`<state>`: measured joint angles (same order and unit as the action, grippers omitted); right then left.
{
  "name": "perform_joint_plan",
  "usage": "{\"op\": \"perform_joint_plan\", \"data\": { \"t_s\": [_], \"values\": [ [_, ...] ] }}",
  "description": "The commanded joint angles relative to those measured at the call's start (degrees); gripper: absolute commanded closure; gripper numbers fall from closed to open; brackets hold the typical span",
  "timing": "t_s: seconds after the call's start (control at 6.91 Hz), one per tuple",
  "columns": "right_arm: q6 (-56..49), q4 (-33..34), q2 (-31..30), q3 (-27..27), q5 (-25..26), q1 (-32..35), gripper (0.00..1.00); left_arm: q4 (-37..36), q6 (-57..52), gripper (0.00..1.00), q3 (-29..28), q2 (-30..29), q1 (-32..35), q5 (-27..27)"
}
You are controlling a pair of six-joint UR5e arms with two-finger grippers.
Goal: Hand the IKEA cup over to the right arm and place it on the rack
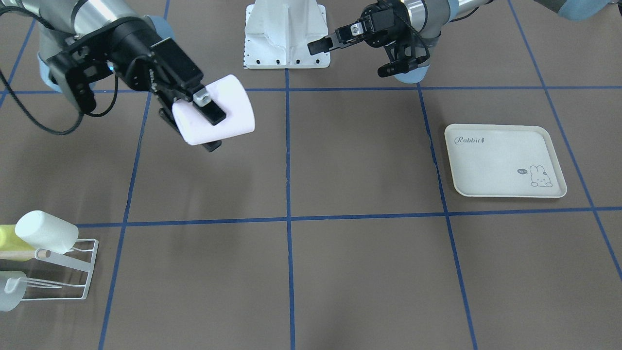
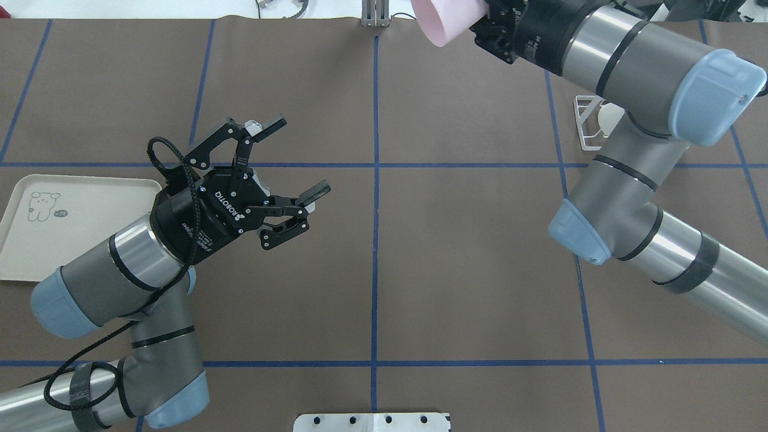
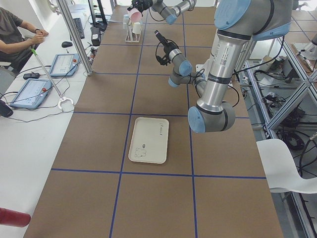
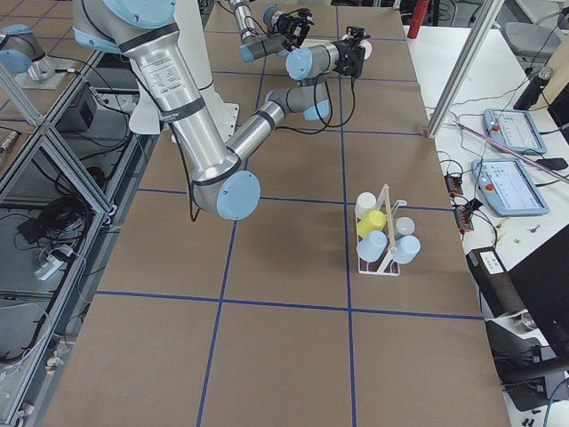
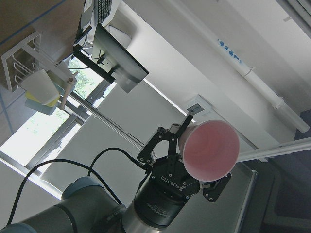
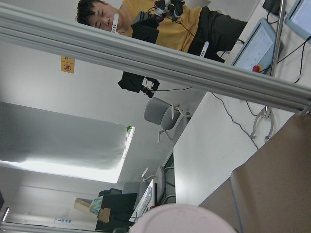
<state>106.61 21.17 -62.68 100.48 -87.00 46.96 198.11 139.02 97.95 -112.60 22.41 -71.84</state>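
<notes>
In the foreground, the white wire rack (image 1: pixel 91 266) stands crowded with other cups (image 1: pixel 46 232), well apart from the pink IKEA cup (image 1: pixel 235 109) pinched sideways in the right gripper (image 1: pixel 213 130). A misjudged approach could knock a racked cup loose or leave this one unseated; farther back, the left gripper (image 1: pixel 352 59) hangs spread and empty.

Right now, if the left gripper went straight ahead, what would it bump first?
Probably the pink cup in the right gripper; the left gripper points at it across open air.
</notes>
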Motion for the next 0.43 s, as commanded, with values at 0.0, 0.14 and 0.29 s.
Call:
{"op": "perform_joint_plan", "data": {
  "t_s": [0.0, 0.14, 0.29],
  "values": [
    [-11.5, 2.7, -7.6, 0.0, 0.6, 4.9, 1.00, -0.2, -5.8, 0.00, 0.6, 4.6, 0.1, -0.1],
    [-19.7, 7.3, -9.5, 0.1, 1.6, 6.8, 1.00, -0.5, -9.1, 0.00, 0.7, 6.9, 0.3, -0.7],
    [-27.3, 12.5, -10.3, 0.0, 4.8, 7.9, 1.00, -1.7, -12.9, 0.00, 1.1, 9.2, 0.5, -2.1]
  ]
}}
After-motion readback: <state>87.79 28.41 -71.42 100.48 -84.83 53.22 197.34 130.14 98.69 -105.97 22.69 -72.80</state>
